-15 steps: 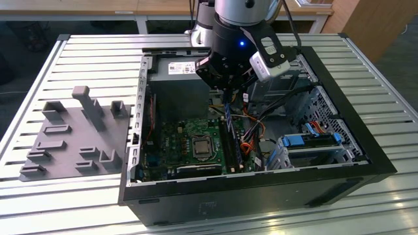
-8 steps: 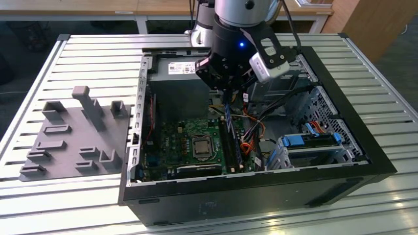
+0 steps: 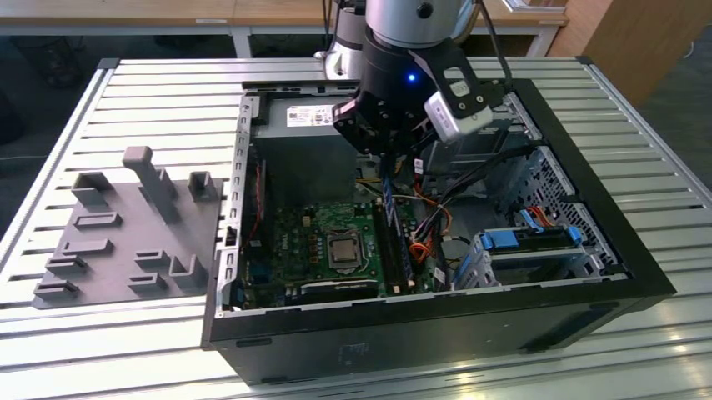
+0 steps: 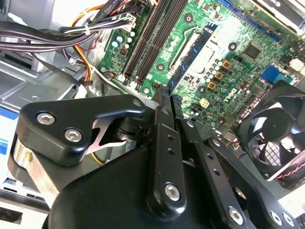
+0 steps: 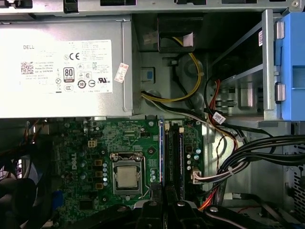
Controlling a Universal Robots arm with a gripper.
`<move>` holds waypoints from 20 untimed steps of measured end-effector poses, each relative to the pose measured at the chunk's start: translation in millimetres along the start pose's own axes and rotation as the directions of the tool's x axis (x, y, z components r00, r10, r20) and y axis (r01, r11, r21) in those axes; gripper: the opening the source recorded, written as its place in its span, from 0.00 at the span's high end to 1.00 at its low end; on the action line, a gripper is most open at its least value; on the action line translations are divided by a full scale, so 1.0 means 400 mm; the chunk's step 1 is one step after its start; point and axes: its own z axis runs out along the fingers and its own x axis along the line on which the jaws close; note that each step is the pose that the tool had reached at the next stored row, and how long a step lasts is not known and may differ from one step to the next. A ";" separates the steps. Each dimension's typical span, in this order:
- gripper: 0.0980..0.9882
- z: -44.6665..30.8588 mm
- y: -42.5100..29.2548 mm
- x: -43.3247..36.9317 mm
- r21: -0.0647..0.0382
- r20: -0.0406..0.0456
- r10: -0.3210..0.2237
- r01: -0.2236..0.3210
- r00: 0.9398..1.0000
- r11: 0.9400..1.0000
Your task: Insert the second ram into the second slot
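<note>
Exterior view angled down on case [image 3: 445, 329], both wrist views close over motherboard [image 5: 95, 148] [image 4: 200, 43]

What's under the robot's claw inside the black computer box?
The thin blue second ram, gripped in the claw, stands on edge over the long black slots of the green motherboard. Its lower edge is still above them, so it does not sit in a slot yet.

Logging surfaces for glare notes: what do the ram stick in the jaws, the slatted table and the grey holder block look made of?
Seen edge-on, the second ram is thin blue circuit board, presumably laminate. Next, the table: probably bare aluminium, pale ribbed slats with soft sheen. Last, the grey holder block: likely matte plastic, uniformly dull.
</note>
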 end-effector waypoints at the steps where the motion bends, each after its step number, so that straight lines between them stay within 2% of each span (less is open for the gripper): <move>1: 0.95 0.001 0.000 0.000 0.000 0.000 0.000 0.000 1.000 1.000; 20: 0.95 0.017 0.000 0.000 0.000 -0.003 0.000 0.000 1.000 1.000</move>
